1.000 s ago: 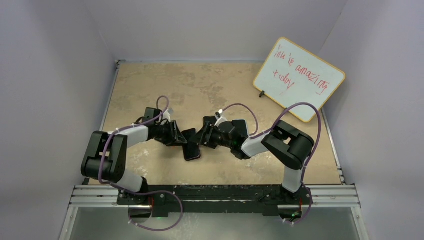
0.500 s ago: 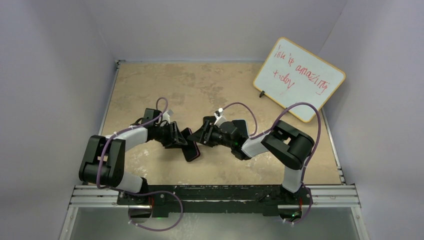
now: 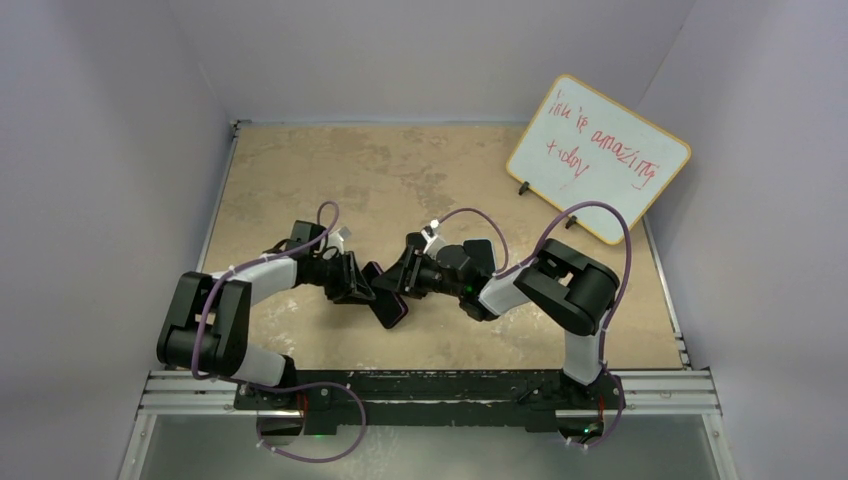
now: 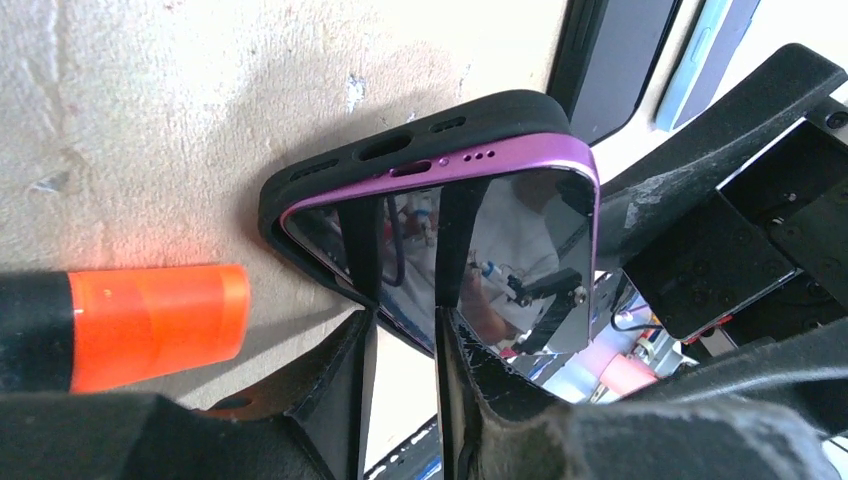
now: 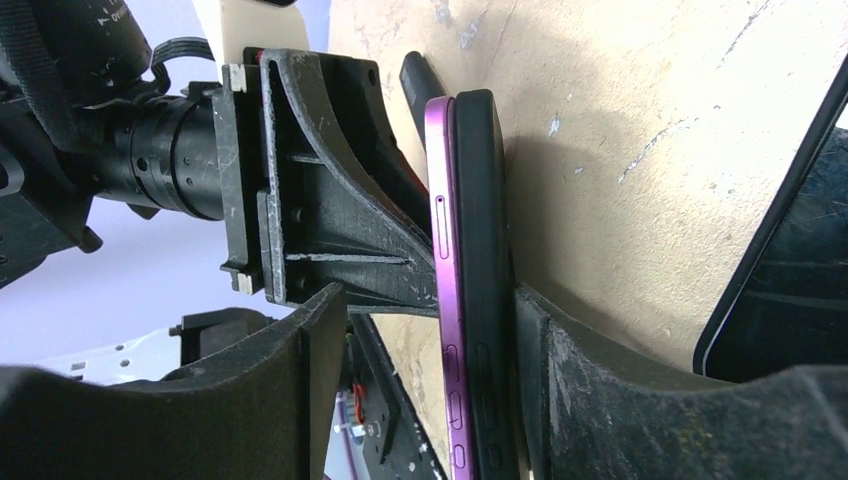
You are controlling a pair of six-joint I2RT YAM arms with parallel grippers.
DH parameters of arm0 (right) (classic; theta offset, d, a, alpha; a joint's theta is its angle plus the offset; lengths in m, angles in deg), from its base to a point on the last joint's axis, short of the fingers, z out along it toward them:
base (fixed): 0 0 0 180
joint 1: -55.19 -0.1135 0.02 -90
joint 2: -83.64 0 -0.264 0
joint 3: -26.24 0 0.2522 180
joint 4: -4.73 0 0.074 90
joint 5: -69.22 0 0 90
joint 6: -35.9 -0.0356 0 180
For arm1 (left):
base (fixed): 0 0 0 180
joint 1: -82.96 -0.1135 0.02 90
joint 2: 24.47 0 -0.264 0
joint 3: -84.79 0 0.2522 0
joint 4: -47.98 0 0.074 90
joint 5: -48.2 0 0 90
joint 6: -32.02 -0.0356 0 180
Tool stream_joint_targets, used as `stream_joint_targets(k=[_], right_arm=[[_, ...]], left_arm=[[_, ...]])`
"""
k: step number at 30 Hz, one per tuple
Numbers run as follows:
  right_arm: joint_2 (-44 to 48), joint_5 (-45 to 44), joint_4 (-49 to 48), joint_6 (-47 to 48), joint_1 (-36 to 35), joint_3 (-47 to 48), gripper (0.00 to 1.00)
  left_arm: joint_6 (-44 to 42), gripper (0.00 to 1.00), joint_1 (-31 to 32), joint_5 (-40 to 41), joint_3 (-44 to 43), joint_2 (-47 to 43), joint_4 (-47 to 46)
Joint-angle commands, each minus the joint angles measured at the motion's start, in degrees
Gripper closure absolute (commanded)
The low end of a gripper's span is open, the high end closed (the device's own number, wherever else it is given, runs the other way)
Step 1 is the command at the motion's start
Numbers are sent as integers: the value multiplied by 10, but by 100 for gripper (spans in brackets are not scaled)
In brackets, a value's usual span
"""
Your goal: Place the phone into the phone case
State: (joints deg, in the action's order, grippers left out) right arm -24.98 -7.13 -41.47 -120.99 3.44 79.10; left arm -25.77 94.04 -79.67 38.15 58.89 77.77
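A phone [image 4: 500, 240] with a purple frame and a glossy dark screen rests in a black phone case [image 4: 400, 130]. Its purple edge [image 5: 443, 280] stands proud of the case rim [image 5: 480, 250]. The pair lies mid-table [image 3: 388, 305] between the two arms. My left gripper [image 4: 402, 315] sits on the left [image 3: 362, 288]. Its fingertips touch the screen, a narrow empty gap apart. My right gripper [image 5: 430, 300] straddles the pair from the right [image 3: 403, 285], open. One finger [image 5: 540, 340] lies against the case's back, and the other stands clear of the phone.
A whiteboard [image 3: 598, 157] with red writing leans at the back right. Another dark flat slab [image 5: 790, 260] lies on the tan table beside the right gripper, under the right arm [image 3: 480, 255]. Grey walls close in the table on three sides.
The phone and case have swung to a more slanted lie on the table. Both grippers have drawn in closer around them.
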Motion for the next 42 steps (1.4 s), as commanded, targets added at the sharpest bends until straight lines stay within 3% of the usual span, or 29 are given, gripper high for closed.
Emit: stream_joint_targets(k=[1,8,11,12,16,19,24,28,31,42], right_arm=[[17,50,-34,-2,-17,20,43],[18,67,-26,-5,-17,13,68],[24,63,-18,-1,-17,14,92],[27,59,-15,2,-17,15,96],[42,42,12,16,-17,21,95],[50,40,36,28,-17,25,83],[54,45,42,28,-17,20,100],[77,36,47,23,-9,5,100],[107,17,93,20,6,6,100],[235,21,150,33,75,-13,100]], left_arm=[[14,72,8,-36,-4,-21,-29],[14,72,8,-32,-4,-34,-27],[8,70,8,-36,-9,-30,-26],[5,69,8,-35,-10,-28,-24],[4,67,8,-34,-10,-27,-20],[3,65,8,-28,-11,-31,-17],[3,63,8,-26,-13,-40,-15],[12,45,8,-47,-18,-72,-29],[42,38,8,-57,-14,-101,-54],[138,33,4,-113,-15,-199,-130]])
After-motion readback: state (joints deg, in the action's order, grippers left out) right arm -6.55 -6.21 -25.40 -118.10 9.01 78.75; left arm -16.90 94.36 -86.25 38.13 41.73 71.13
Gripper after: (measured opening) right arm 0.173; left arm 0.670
